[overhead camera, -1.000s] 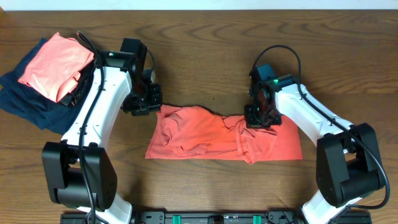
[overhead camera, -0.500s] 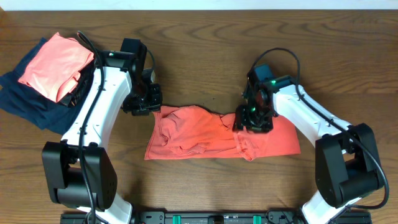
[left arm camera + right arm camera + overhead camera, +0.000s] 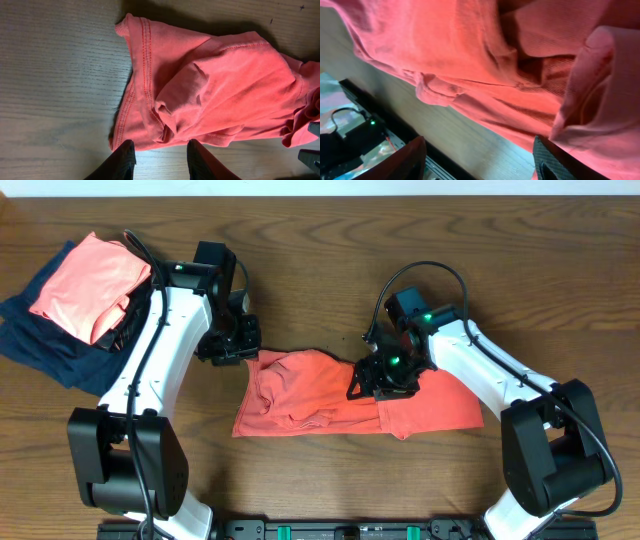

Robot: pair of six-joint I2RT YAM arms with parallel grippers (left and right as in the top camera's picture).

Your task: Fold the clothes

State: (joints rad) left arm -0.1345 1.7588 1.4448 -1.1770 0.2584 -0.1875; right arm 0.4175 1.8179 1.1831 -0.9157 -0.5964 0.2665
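T-shirt (image 3: 310,395) rumpled at centre of table (image 3: 300,260), long axis left-right. Right gripper (image 3: 383,380) low over middle-right bunch, jaws spread wide, no pinch seen. Left gripper (image 3: 161,161) at top-left corner, hem just beyond tips, jaws parted, empty. Left arm nearer loose hem. No container; folded pile (image 3: 85,285) well apart, far left.

A robotics lab bench: wood-grain table (image 3: 320,250), two white arms (image 3: 160,350) (image 3: 490,365), a black rail (image 3: 330,530) (cables (image 3: 440,270) exposed)
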